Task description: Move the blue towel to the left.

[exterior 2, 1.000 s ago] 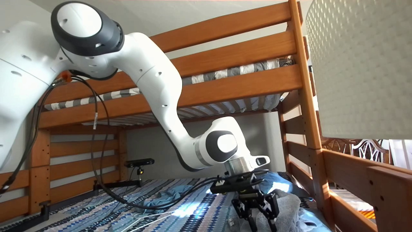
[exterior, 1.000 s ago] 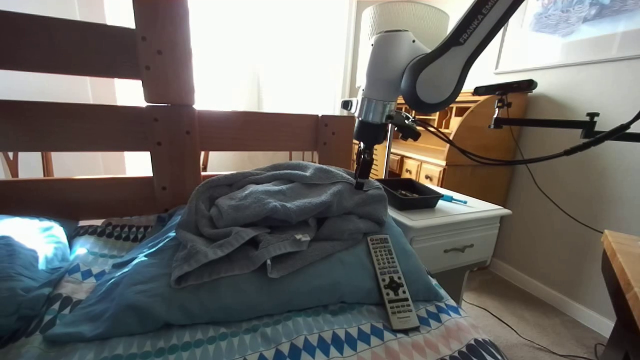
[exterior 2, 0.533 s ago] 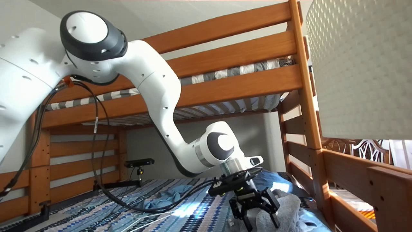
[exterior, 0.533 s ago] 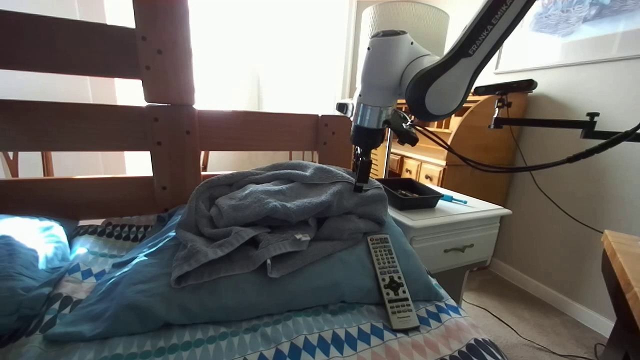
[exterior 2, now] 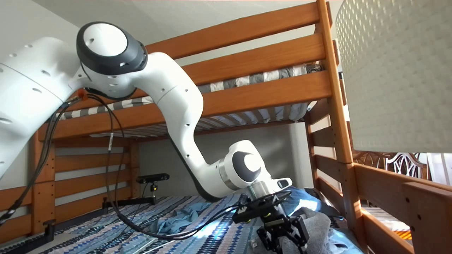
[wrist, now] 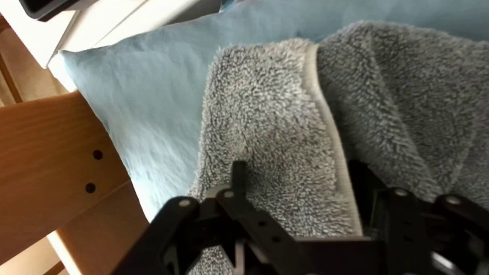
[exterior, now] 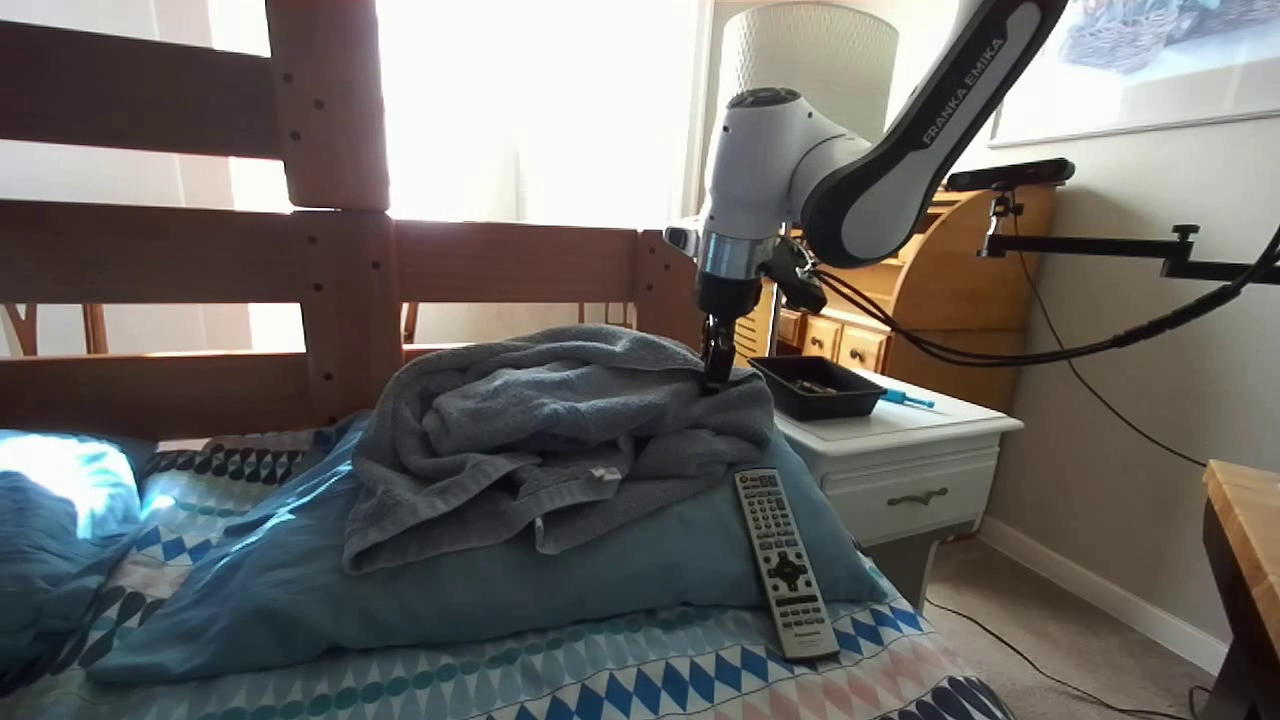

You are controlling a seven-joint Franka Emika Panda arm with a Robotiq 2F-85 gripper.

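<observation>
Since the fingers stand apart with towel between them (nothing pinched yet), grasping seems in hand, and next they should clench before moving left.

robot arm: "FRANKA EMIKA" | remote control: "Panasonic" | its keys: too small to read

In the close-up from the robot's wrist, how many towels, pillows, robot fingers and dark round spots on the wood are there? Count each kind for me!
Towels: 1
Pillows: 1
Robot fingers: 2
Dark round spots on the wood: 2
Total: 6
</observation>
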